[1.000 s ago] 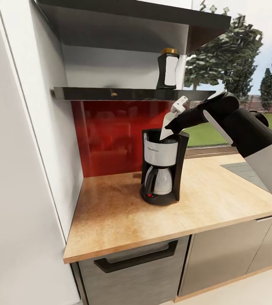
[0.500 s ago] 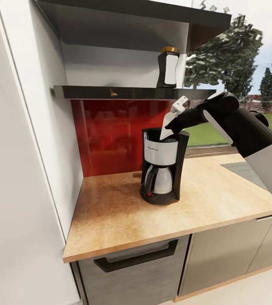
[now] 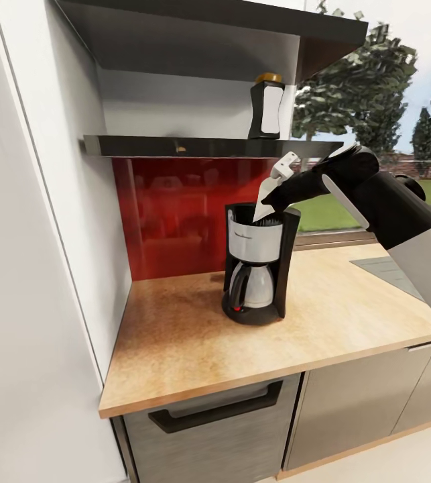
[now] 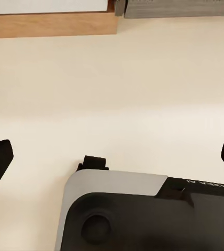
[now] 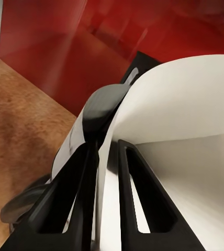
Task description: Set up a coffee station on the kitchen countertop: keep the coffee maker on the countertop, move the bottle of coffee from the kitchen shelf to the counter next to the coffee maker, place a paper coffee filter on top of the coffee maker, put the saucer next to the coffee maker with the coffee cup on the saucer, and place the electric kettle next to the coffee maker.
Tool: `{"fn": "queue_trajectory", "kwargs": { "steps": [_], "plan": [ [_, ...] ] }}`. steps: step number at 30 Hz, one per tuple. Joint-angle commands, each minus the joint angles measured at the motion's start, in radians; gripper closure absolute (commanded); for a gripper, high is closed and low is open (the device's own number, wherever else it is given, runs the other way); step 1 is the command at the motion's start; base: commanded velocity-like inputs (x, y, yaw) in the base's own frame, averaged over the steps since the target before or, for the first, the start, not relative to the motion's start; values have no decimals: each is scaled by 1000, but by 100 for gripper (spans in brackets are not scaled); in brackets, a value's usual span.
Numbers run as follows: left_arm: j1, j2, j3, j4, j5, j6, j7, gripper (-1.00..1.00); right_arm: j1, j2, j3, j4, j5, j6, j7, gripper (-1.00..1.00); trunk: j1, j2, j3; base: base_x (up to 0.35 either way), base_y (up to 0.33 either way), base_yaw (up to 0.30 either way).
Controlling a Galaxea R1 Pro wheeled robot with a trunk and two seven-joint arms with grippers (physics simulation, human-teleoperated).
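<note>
Filter poised over the coffee maker (image 3: 254,272)
Right gripper (image 3: 273,194) jaws pinch the paper coffee filter (image 3: 267,199) — tip dipping into the machine's open top (surface (image 3: 175,342)); left gripper (image 4: 112,157) jaws wide over floor.

Right arm reaches forward, its tool (image 5: 108,172) pinched shut; left tool (image 4: 112,157) spread wide.

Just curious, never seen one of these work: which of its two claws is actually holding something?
The right end effector, above the coffee maker, is pinching the white paper coffee filter. The left end effector hangs open over bare floor.
</note>
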Motion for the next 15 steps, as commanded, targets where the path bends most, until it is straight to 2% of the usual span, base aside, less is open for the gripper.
{"fn": "queue_trajectory", "kwargs": {
  "steps": [1, 15],
  "plan": [
    [0, 0, 1, -1, 10, 0, -7, -100, -1, -1, 2, -1, -7, 6, -3, 100, 0, -1, -1, 4, 0, 0],
    [0, 1, 1, -1, 9, 0, -7, -100, -1, -1, 2, -2, -7, 5, -3, 100, 0, -1, -1, 51, 0, 0]
  ]
}}
